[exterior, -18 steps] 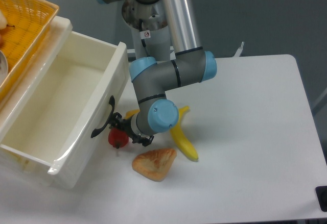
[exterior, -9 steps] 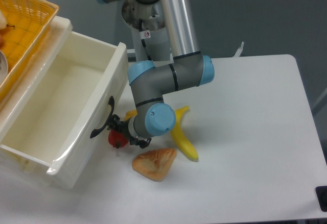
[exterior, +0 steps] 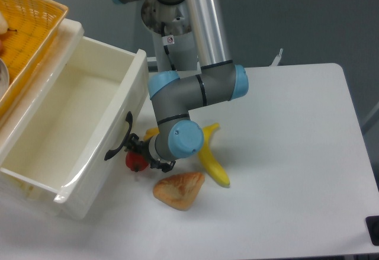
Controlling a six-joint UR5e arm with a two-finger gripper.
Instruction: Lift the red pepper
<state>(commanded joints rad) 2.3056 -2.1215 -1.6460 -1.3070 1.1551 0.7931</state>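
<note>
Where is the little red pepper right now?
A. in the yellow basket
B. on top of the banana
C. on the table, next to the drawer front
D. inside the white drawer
C, the red pepper sits on the table beside the drawer front, at the gripper.

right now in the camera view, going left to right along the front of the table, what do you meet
drawer → red pepper → bread piece → banana
</note>
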